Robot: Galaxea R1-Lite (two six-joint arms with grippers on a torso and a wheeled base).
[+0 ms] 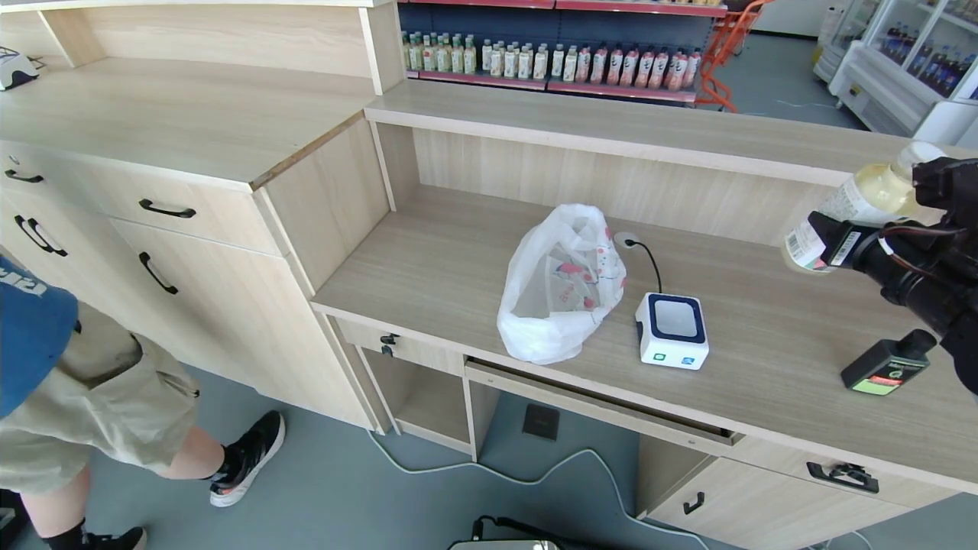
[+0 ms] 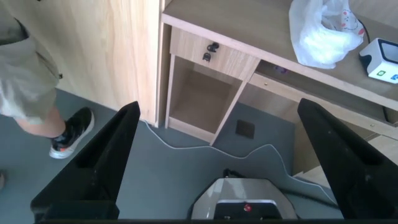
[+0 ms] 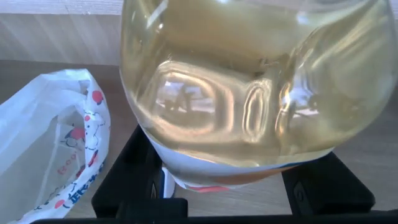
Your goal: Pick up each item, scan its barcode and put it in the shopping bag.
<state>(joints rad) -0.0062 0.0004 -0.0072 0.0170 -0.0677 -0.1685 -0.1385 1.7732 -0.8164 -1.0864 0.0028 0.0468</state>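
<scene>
One long pale wooden tabletop runs from the middle to the right of the head view, with a raised ledge behind it. Near its middle sits the shopping bag, white thin plastic with red print, slumped but with its mouth open upward.

At 3 o'clock, raised above the tabletop and well apart from the bag, the right tool is closed around a clear bottle of pale yellow liquid. The bottle is tilted: its white cap points to 2 o'clock and its base to 8 o'clock. A white label with a barcode wraps the lower end. From the right wrist the bottle looms close, with the black fingers of the right tool pressed on either side of it.

The left tool is held high over the grey floor, in front of the tabletop's front edge. Its two black fingers are spread wide with nothing between them.

A white scanner with a dark blue top panel stands just beside the bag, at the bag's 4 o'clock. Its black cable runs off toward 11 o'clock.

A small dark bottle with a green and red label lies on the tabletop at the scanner's 4 o'clock, below the right arm.
</scene>
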